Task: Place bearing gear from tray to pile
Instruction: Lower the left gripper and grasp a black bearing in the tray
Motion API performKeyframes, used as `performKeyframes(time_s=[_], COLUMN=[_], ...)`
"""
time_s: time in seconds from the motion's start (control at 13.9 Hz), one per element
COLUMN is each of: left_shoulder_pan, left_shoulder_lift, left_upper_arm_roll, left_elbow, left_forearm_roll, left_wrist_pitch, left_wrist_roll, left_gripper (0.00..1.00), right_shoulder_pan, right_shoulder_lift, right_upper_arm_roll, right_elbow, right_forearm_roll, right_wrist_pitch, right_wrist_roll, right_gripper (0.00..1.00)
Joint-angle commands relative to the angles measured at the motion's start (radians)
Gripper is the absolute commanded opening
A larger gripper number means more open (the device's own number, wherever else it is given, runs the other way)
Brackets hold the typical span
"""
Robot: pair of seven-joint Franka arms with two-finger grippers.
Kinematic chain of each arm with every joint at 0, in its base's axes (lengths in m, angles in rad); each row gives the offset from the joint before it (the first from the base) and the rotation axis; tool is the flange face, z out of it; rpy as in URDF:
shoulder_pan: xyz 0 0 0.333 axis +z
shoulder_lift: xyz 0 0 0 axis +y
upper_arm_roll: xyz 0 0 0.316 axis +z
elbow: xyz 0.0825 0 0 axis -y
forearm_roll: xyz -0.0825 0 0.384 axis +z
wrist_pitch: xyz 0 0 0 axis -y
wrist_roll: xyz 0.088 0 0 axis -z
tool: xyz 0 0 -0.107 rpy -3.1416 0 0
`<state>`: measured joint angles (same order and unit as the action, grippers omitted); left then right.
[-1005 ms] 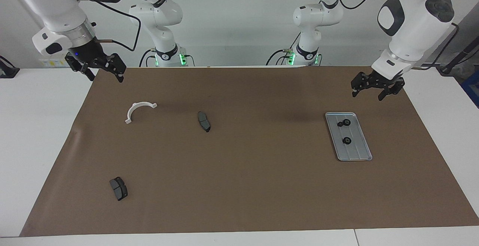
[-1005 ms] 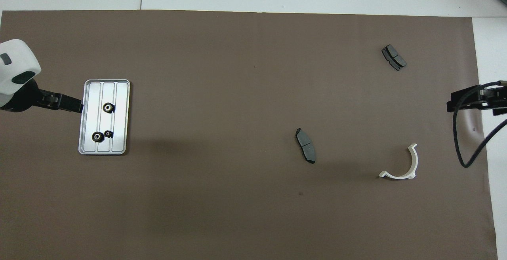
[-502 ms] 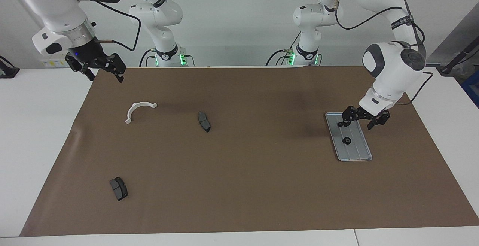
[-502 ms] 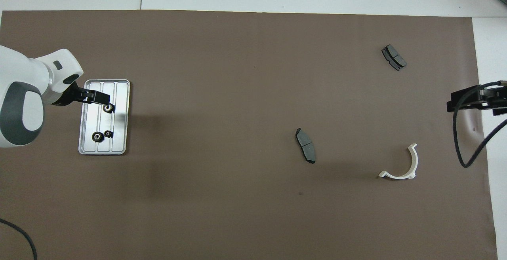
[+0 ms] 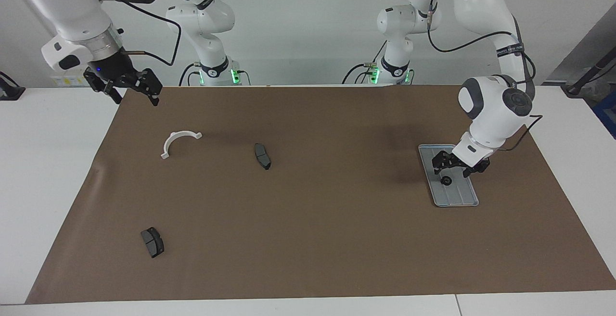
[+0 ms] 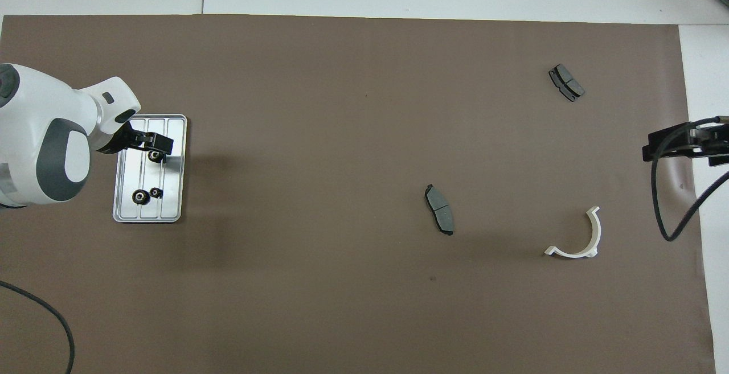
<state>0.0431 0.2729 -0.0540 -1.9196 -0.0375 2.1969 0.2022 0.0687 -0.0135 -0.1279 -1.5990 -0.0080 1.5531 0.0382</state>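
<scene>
1. Since the earlier frames the left gripper (image 5: 453, 170) has come down from above the mat's edge to just over the flat silver-grey ridged metal tray (image 5: 459, 198), while the right gripper (image 5: 129, 89) has not shifted.
2. The left gripper's jaws stand wide, holding nothing; they straddle the small black round bearing gear (image 6: 154, 156) lying farthest from the robots in the tray, so a closing squeeze would likely catch it across its rim.
3. That gear rests in the tray's middle lane; two more small black gears (image 6: 140, 196) sit side by side nearer to the robots, apart from it, which leaves the fingers room to descend without nudging them.
4. The tray lies on the brown paper mat (image 5: 337, 239) toward the left arm's end, so that arm does the picking.
5. The pile is loose and spread out toward the right arm's end: a white half-ring plastic bracket (image 5: 179, 142), a dark grey brake pad (image 5: 262, 156) beside it toward the middle, and a second dark grey brake pad (image 5: 152, 242) farther from the robots.
6. The right gripper waits, jaws wide and empty, over the middle of the mat's edge at its own end, clear of the drop area.
</scene>
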Motion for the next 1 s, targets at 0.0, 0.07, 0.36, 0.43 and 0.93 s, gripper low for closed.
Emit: performKeyframes(time_s=[0.0,0.07,0.36,0.43,0.93], left_shoulder_pan=[0.001,0.001,-0.006,-0.008,0.034], left_shoulder_lift=[-0.004,-0.004,0.011,0.015,0.034], left_upper_arm_roll=[0.005,0.005,0.005,0.005,0.005], left_elbow=[-0.006,-0.007,-0.012,-0.015,-0.065], left_forearm_roll=[-0.010,-0.010,-0.009,-0.009,-0.007], left_wrist_pitch=[-0.008,-0.006,0.006,0.012,0.090], left_wrist_roll=[-0.009,-0.009,-0.012,-0.012,-0.009], left_gripper=[1.00,1.00,1.00,1.00,0.91], right_shoulder_pan=[-0.001,-0.001,-0.001,-0.001,-0.001], right_shoulder_lift=[-0.020,-0.020,-0.022,-0.022,-0.022], right_upper_arm_roll=[0.005,0.005,0.005,0.005,0.005], right_elbow=[-0.022,-0.022,-0.022,-0.022,-0.022], right_forearm_roll=[-0.001,-0.001,-0.001,-0.001,-0.001], right_wrist_pitch=[0.007,0.007,0.005,0.005,0.004], right_wrist_roll=[0.022,0.022,0.022,0.022,0.022], right_gripper=[1.00,1.00,1.00,1.00,1.00])
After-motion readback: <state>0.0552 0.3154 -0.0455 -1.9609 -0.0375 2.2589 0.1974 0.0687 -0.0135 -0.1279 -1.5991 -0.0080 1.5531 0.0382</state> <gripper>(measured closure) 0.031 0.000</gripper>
